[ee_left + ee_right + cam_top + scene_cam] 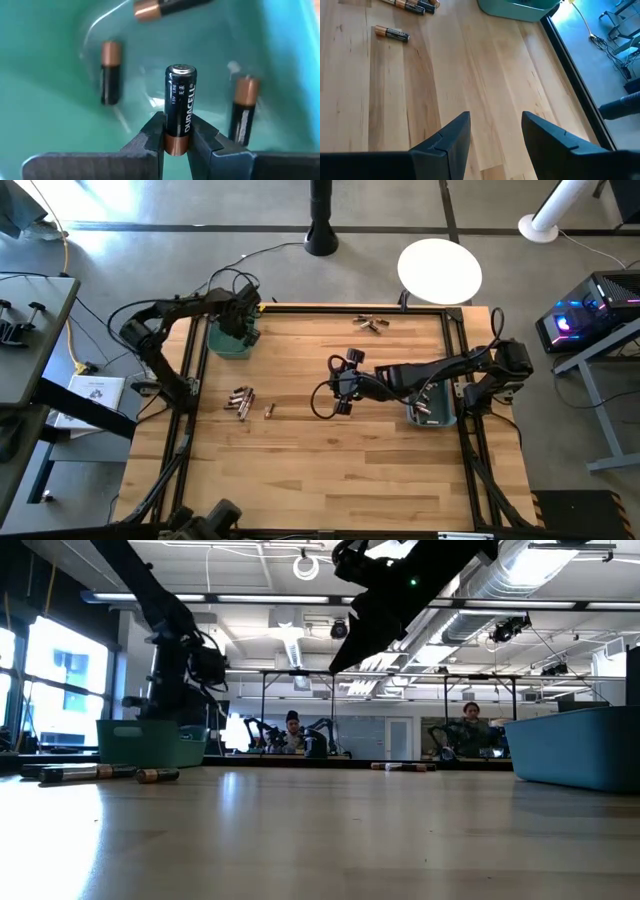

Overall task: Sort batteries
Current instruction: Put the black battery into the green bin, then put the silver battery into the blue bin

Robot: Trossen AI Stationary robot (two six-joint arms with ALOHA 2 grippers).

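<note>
My green bin (233, 340) sits at the far left corner of the desk (320, 470), and I count three copper-and-black batteries lying on its floor: one (110, 72) to one side of my left claw, one (243, 107) to the other, and a third (150, 8) farther in, only partly in view. The blue-grey bin (432, 412) stands at the right edge of the desk, well apart from the green bin; I can see a few cells inside it but cannot count them.

My left claw (177, 142) hangs over the green bin with its fingers narrowed onto a copper-and-black battery (180, 107), gripping it by the copper end so the cell sticks straight out past the fingertips above the bin floor. My right claw (495, 131) hovers over bare wood near the middle of the desk, fingers partly open with nothing between them.

A small heap of batteries (240, 401) lies in front of the green bin, with a single cell (269, 410) just beside it toward the right claw. Another little cluster (368, 324) rests by the far edge, well to the right of the green bin.

The desk is pale wooden planks in a black frame. Beyond it the low view shows a workshop with two seated people (291, 732) in the distance.
</note>
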